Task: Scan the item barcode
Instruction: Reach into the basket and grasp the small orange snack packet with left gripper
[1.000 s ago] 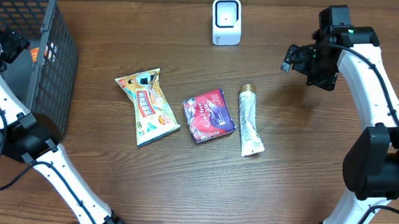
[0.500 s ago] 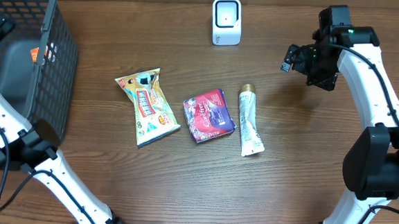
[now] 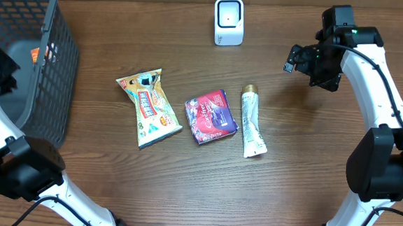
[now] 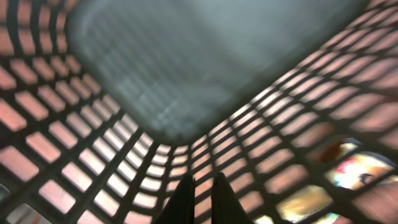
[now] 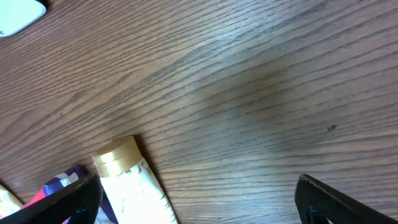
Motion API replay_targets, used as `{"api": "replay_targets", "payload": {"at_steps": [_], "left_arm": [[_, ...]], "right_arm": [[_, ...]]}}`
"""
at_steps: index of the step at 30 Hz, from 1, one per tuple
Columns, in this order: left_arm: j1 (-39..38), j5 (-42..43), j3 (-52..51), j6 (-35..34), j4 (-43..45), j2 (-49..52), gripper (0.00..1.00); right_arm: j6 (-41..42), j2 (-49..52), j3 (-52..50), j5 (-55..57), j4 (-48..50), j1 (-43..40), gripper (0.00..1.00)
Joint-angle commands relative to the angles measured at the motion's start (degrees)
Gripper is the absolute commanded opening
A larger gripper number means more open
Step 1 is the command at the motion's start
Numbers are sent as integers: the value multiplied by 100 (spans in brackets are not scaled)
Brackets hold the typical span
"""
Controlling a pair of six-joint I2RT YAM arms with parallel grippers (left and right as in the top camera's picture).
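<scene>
Beneath the right claw (image 5: 198, 183), off toward one of its wide-apart fingers, lies the white soft plastic tube with a gold screw cap (image 3: 252, 123), flat on the brown wooden table (image 3: 311, 162); it looks the handiest item to scan, though the white box-shaped scanner (image 3: 229, 21) stands well apart from that claw. It is probably light, squashy and slightly slick, so pinching across the firmer shoulder just behind the cap seems safest. Far from the tube, the left claw (image 4: 203, 180) is pressed together on nothing inside the dark grey mesh basket (image 3: 50, 62).
</scene>
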Motion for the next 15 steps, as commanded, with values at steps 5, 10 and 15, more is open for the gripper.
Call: {"api": "replay_targets", "payload": {"at_steps": [5,10,15], "left_arm": [[-15,-538,-686,-339,-15,-212,4],[50,-820,-984,-555,-15,-905,4],[195,-1196,-1722,-909,-13,-1635,4]], "right_arm": [[24,-155,162,39,13,-2,100],[24,-155,162,39,11,-2,100],[24,-155,162,39,13,-2,100]]}}
